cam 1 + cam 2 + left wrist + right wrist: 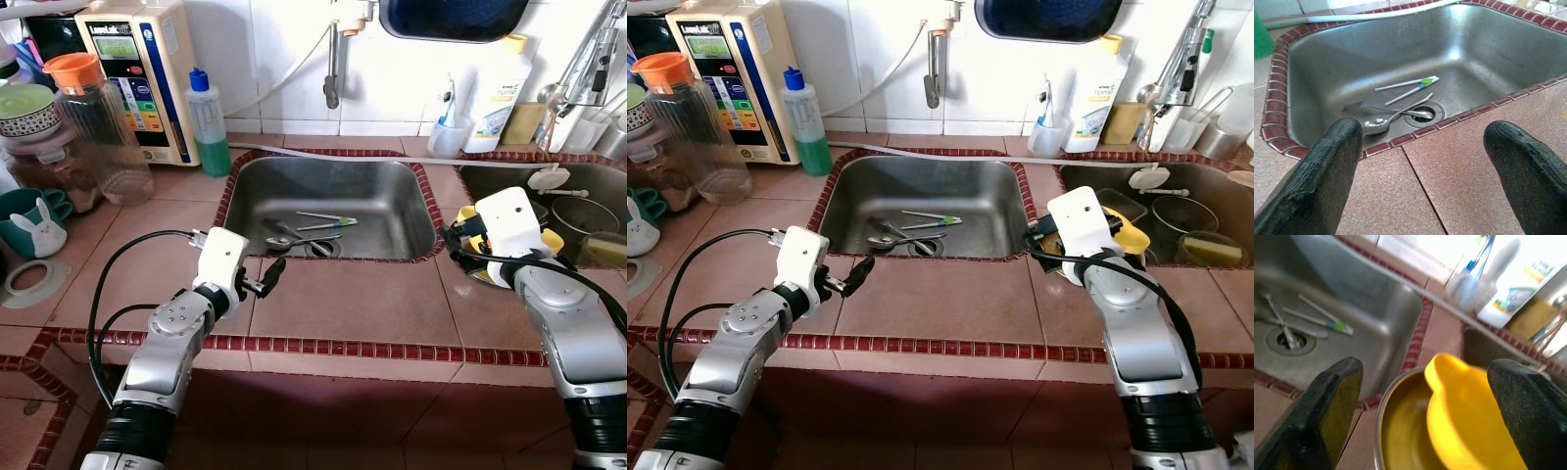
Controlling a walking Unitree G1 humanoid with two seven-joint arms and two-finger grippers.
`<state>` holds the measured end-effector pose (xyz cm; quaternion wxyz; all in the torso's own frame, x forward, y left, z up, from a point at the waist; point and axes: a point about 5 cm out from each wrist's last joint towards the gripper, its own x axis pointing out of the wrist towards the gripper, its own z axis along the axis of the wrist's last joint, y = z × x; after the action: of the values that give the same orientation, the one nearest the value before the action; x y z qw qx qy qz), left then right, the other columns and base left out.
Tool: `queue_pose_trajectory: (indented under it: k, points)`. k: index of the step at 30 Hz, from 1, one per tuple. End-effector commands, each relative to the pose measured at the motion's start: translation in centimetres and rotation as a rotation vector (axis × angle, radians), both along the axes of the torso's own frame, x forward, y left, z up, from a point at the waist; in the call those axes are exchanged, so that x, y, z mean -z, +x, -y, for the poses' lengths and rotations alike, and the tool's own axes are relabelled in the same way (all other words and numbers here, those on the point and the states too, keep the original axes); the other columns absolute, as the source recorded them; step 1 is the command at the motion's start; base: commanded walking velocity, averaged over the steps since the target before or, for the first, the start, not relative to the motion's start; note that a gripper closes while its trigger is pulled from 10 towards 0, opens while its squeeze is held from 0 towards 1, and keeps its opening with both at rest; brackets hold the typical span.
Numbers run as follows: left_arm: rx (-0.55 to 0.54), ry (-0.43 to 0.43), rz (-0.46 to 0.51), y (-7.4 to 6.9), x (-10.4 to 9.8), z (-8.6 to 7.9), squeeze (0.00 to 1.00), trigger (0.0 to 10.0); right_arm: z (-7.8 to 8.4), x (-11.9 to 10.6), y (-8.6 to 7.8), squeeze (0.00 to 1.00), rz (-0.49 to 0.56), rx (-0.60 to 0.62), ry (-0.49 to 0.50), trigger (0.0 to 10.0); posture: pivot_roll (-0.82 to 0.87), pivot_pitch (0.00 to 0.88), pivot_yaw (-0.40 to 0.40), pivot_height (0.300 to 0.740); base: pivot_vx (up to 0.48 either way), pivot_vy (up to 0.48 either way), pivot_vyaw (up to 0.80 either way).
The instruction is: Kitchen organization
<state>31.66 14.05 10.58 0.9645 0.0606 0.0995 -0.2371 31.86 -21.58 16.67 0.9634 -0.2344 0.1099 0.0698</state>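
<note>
The left arm reaches forward over the tiled counter (333, 304), its wrist level, and the left gripper (269, 277) hangs just short of the near rim of the left sink (392, 211). Its two fingers (1327, 166) stand wide apart with nothing between them. Straight ahead of those jaws, down in the basin, lie a spoon (1382, 122) and a fork (1364, 105) beside the drain (1422, 113), with a pair of white chopsticks (1405, 87) banded in green just beyond. The sink's red-tiled edge runs across close in front of the fingertips; bare counter spreads under and to either side of them.

The right arm bends up from the counter's front edge and points its right gripper (1425, 396) nearly level toward a metal bowl (1396, 431) holding a yellow scoop (1464, 421). The bowl sits on the strip of counter between the two sinks. These jaws are also spread wide, one finger on each side of the bowl, gripping nothing. Whether the fingertips touch the bowl's rim cannot be told.

Past the right jaws a white bottle (498, 93) and a small cup (449, 135) with a toothbrush stand against the wall. The right sink (509, 181) holds glass bowls (578, 215). Behind the left arm a clear jug (103, 132) with an orange cap and a green soap bottle (208, 122) crowd the back of the counter
</note>
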Motion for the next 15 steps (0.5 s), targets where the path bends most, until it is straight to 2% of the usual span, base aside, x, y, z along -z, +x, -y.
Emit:
queue_pose_trajectory:
  k: [1, 5, 9, 12, 13, 14, 15]
  points:
    - [0.012, 0.019, 0.019, 0.6, -0.8, -0.1, 0.00, 10.0, 0.0, 0.3, 0.2, 0.00, -0.031, -0.005, -0.007, 10.0, 0.10, 0.000, 0.037, 0.740, 0.000, 0.000, 0.00]
    - [0.047, 0.036, 0.011, 0.7, -0.8, -0.2, 0.00, 10.0, 0.4, 0.7, 0.3, 0.00, -0.059, -0.016, -0.016, 10.0, 0.11, 0.000, 0.034, 0.740, 0.000, 0.000, 0.00]
    - [0.111, 0.091, -0.003, 1.0, -0.6, -0.9, 0.00, 10.0, 1.6, 0.6, 0.3, 0.00, -0.091, -0.036, -0.065, 10.0, 0.10, 0.000, 0.035, 0.740, 0.000, 0.000, 0.00]
    - [0.111, 0.107, -0.005, 1.4, -0.6, -1.3, 0.00, 10.0, 2.6, 0.9, 0.3, 0.00, -0.121, -0.035, -0.087, 10.0, 0.10, 0.000, 0.034, 0.740, 0.000, 0.000, 0.00]
    - [0.107, 0.108, -0.005, 1.6, -0.6, -1.3, 0.00, 10.0, 3.0, 1.0, 0.3, 0.00, -0.128, -0.033, -0.095, 3.9, 0.10, 0.000, 0.034, 0.740, 0.000, 0.000, 0.00]
    - [0.102, 0.105, -0.004, 1.7, -0.6, -1.3, 0.00, 10.0, 3.3, 1.1, 0.3, 0.00, -0.135, -0.029, -0.099, 0.0, 0.09, 0.000, 0.034, 0.740, 0.000, 0.000, 0.00]
    - [0.098, 0.103, -0.004, 1.7, -0.6, -1.3, 0.00, 10.0, 3.5, 1.1, 0.3, 0.00, -0.138, -0.026, -0.100, 0.0, 0.09, 0.000, 0.034, 0.740, 0.000, 0.000, 0.00]
